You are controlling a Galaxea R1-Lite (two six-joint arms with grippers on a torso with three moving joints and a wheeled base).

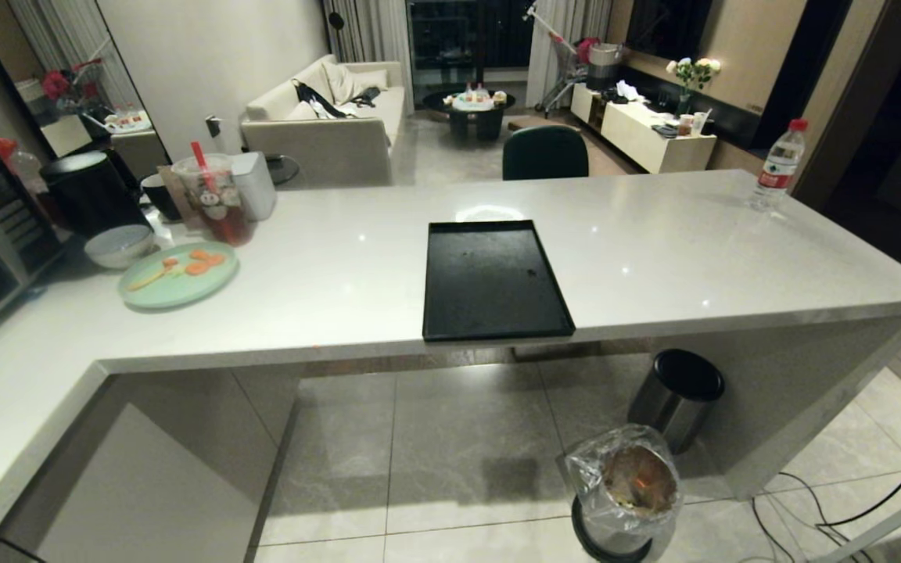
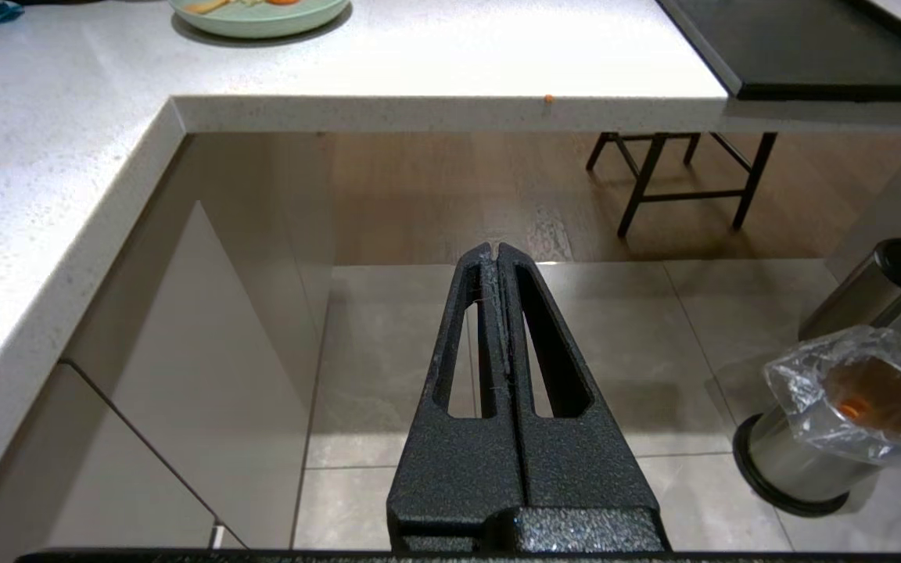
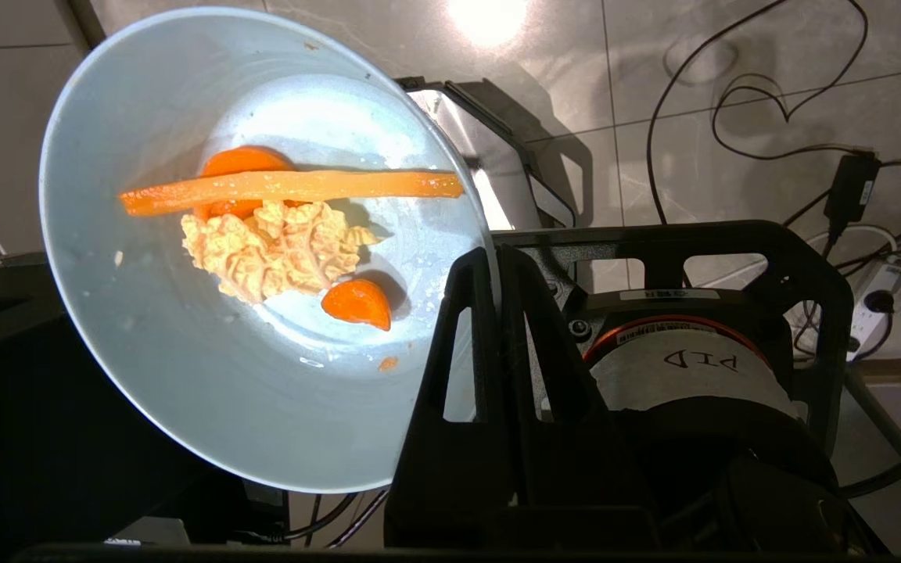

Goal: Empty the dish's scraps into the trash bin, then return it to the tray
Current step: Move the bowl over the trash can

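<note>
In the head view, the black tray (image 1: 497,280) lies empty on the white counter (image 1: 654,250), and the trash bin (image 1: 624,494) with its clear bag stands on the floor below, near a steel bin with black lid (image 1: 677,395). A mint-green plate (image 1: 178,275) sits far to the left.

In the left wrist view, the left gripper (image 2: 495,254) has its fingers pressed together, holding nothing, above the floor.

In the right wrist view, the right gripper (image 3: 493,262) is clamped on the rim of the pale-blue dish (image 3: 184,375), which carries the scraps (image 3: 278,234).
</note>
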